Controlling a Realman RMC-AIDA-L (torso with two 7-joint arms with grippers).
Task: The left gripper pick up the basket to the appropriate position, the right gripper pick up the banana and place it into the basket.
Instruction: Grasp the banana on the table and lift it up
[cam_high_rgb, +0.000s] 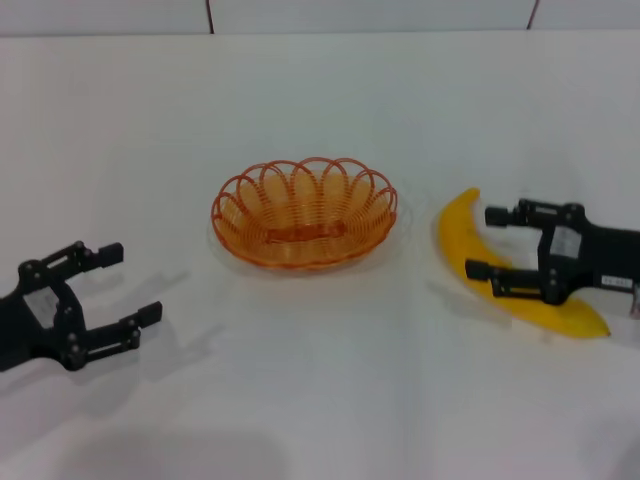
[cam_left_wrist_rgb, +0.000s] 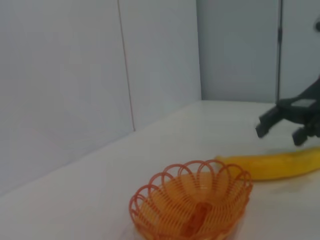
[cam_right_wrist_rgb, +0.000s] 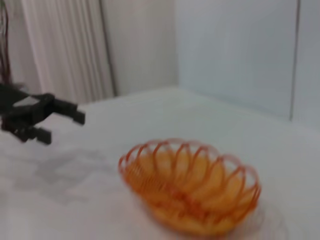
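The orange wire basket (cam_high_rgb: 303, 212) sits on the white table in the middle, empty. It also shows in the left wrist view (cam_left_wrist_rgb: 192, 206) and in the right wrist view (cam_right_wrist_rgb: 192, 186). The yellow banana (cam_high_rgb: 462, 235) lies on the table right of the basket and also shows in the left wrist view (cam_left_wrist_rgb: 270, 165). My right gripper (cam_high_rgb: 488, 243) is open, its fingers above the banana; it also shows in the left wrist view (cam_left_wrist_rgb: 280, 129). My left gripper (cam_high_rgb: 133, 284) is open and empty, left of the basket and apart from it; it also shows in the right wrist view (cam_right_wrist_rgb: 62, 122).
The white table (cam_high_rgb: 320, 400) runs back to a pale wall (cam_high_rgb: 380, 15). Nothing else stands on it.
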